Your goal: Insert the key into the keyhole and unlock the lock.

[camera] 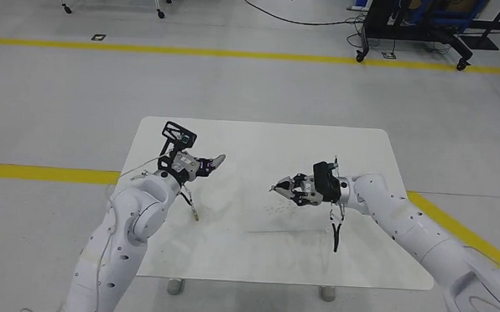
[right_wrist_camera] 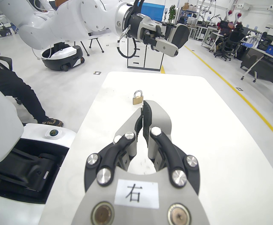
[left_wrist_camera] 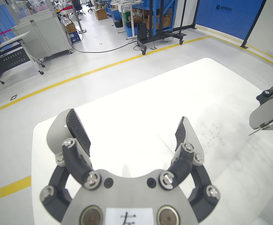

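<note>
Metal key (left_wrist_camera: 253,132) protrudes from the right fingers (left_wrist_camera: 261,116), head hidden.

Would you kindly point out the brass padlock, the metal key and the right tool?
Small brass padlock with silver shackle (right_wrist_camera: 137,100): right wrist view, brass body.
Thin metal key (left_wrist_camera: 253,132): left wrist view, protruding blade.
Right tool (right_wrist_camera: 143,106): right wrist view, midway between its shut fingertips.
</note>
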Motion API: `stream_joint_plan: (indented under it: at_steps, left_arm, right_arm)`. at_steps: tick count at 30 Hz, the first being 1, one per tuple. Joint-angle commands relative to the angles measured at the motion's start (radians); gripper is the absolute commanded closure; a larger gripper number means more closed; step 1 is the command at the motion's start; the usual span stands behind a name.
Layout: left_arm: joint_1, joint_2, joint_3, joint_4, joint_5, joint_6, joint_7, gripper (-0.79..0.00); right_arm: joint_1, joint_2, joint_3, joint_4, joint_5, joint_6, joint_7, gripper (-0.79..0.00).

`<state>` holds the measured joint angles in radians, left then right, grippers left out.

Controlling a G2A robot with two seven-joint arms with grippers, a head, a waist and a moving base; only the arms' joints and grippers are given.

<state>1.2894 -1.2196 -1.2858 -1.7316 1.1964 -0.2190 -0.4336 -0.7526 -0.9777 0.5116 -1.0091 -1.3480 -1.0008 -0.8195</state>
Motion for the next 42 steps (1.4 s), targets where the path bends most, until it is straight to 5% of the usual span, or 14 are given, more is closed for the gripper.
stream_joint_plan:
  at_steps: [1, 8, 13, 22, 25, 28, 31, 36, 42]
  left_arm:
    - [0.000, 0.000, 0.000, 0.000, 0.000, 0.000, 0.000, -0.785]
    - [0.000, 0.000, 0.000, 0.000, 0.000, 0.000, 0.000, -0.785]
    - [0.000, 0.000, 0.000, 0.000, 0.000, 0.000, 0.000, -0.785]
    - [0.003, -0.002, 0.014, 0.013, -0.030, -0.031, 0.024, -0.785]
    - [-0.006, -0.006, 0.007, 0.033, -0.209, -0.099, 0.037, -0.785]
    - [-0.019, -0.008, -0.028, 0.084, -0.565, -0.220, -0.030, -0.785]
    - [-0.054, -0.004, -0.048, 0.171, -0.942, -0.312, -0.205, -0.785]
    - [-0.143, -0.001, -0.011, 0.311, -1.503, -0.315, -0.577, -0.785]
    - [-0.224, -0.005, 0.036, 0.427, -1.633, -0.321, -0.720, -0.785]
  right_arm:
    - [0.000, 0.000, 0.000, 0.000, 0.000, 0.000, 0.000, 0.000]
    - [-0.047, 0.012, 0.014, -0.046, 0.262, -0.012, 0.012, 0.000]
    - [-0.017, 0.055, -0.095, -0.075, 0.499, -0.012, 0.016, 0.000]
    - [-0.009, 0.063, -0.114, -0.080, 0.519, -0.012, 0.018, 0.000]
    - [-0.009, 0.063, -0.114, -0.080, 0.519, -0.012, 0.018, 0.000]
    - [-0.023, 0.059, -0.106, -0.104, 0.544, -0.012, 0.039, 0.000]
    - [-0.035, 0.049, -0.109, -0.134, 0.590, -0.012, 0.079, 0.000]
    - [-0.017, 0.013, -0.181, -0.183, 0.719, -0.012, 0.177, 0.000]
    - [0.030, -0.037, -0.260, -0.170, 0.927, -0.012, 0.285, 0.000]
